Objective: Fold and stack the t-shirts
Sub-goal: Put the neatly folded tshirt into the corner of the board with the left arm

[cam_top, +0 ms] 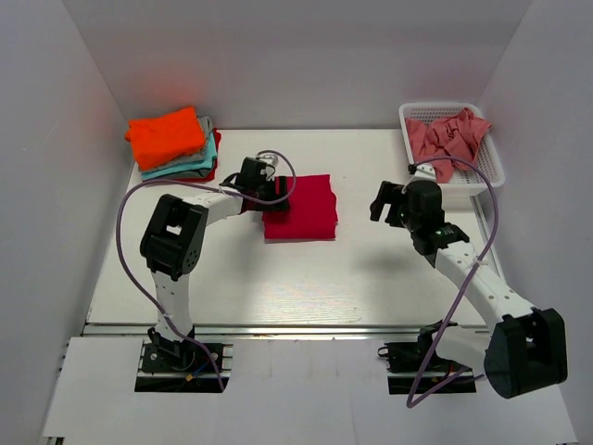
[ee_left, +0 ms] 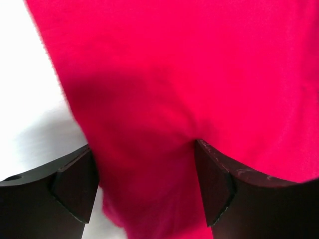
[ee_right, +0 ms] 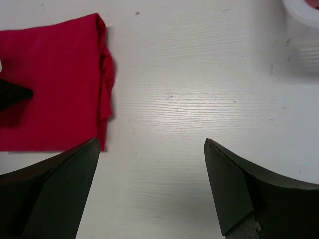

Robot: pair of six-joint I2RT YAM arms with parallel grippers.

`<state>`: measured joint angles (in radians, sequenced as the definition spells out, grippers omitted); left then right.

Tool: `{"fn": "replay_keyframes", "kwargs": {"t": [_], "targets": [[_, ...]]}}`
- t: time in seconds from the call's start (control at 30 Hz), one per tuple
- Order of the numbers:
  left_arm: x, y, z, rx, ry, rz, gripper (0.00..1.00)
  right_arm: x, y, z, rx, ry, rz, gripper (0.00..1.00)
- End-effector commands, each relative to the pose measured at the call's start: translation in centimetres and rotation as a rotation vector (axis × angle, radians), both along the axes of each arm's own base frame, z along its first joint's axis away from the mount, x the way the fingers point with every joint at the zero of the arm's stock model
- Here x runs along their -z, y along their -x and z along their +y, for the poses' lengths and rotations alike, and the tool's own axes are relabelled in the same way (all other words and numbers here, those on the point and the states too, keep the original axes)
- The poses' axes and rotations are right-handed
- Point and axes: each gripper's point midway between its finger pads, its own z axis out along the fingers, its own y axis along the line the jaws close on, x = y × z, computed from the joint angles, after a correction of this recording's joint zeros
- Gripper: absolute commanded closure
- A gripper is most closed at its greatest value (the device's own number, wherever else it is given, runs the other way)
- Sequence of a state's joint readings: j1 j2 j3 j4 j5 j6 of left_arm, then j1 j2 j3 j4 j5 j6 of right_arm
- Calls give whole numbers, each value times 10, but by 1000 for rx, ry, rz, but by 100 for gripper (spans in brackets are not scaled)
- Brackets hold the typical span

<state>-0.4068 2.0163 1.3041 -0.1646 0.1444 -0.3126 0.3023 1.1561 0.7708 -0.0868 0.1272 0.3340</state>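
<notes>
The deep crimson t-shirt [cam_top: 301,209] lies folded in a rectangle at the table's middle. My left gripper [cam_top: 263,192] is at its left edge. In the left wrist view the jaws [ee_left: 143,144] stand wide apart, and the crimson cloth [ee_left: 199,64] fills the gap between them, bunched and creased against the right finger. My right gripper [cam_top: 384,202] is open and empty over bare table to the right of the shirt [ee_right: 50,79]. In the right wrist view its jaws [ee_right: 150,141] are wide apart. Folded shirts [cam_top: 171,144] are stacked at the back left, orange on top, then teal, grey and red.
A white mesh basket [cam_top: 489,158] at the back right holds crumpled salmon-pink shirts [cam_top: 449,137]; its corner shows in the right wrist view [ee_right: 304,12]. White walls close in the table on three sides. Purple cables loop over both arms.
</notes>
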Motion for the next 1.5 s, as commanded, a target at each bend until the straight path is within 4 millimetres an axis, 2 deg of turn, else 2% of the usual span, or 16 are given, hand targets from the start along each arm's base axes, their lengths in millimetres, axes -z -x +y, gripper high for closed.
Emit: {"fn": "replay_keyframes", "kwargs": {"t": [0.0,0.1,0.2,0.27,0.33,0.6,0.63,0.7,0.73,0.8,0.83,1.07,1.1,1.17,1.23,1.47], "targets": [[30,34,-15,93,26,74,18,-13,-1,-25,133,22,-73,9],[27,31,-25,126,49,50,40,-15,2,-37,193,28,-93,9],[28,24,-21,109,12,45,70,-17,7,-46,233,31,-114,9],[29,23,-19,100,2,41,98,-24,9,-53,264,32,-146,9],[21,14,-17,100,-19,-3,100,-31,10,-56,274,25,-176,9],[-83,-38,-11,133,-59,-299,100,-31,11,-65,313,33,-184,9],[-108,-51,-3,103,-104,-366,100,-31,11,-64,311,31,-184,9],[-120,-58,7,93,-180,-389,100,-32,12,-67,321,36,-188,9],[-144,-71,16,72,-216,-437,100,-31,12,-66,325,32,-185,9],[-159,-76,26,73,-253,-449,100,-32,13,-68,333,30,-193,9],[-178,-85,33,69,-266,-489,100,-35,13,-69,339,20,-204,9],[-215,-126,72,58,-329,-532,100,-44,16,-72,362,5,-233,9],[-232,-134,71,71,-313,-571,100,-48,16,-71,356,0,-243,9],[-230,-146,84,91,-331,-569,100,-57,16,-72,358,-5,-260,9],[-251,-155,96,83,-324,-605,100,-63,15,-72,359,-12,-267,9],[-292,-173,145,41,-367,-695,100,-76,16,-69,352,-26,-271,9]]}}
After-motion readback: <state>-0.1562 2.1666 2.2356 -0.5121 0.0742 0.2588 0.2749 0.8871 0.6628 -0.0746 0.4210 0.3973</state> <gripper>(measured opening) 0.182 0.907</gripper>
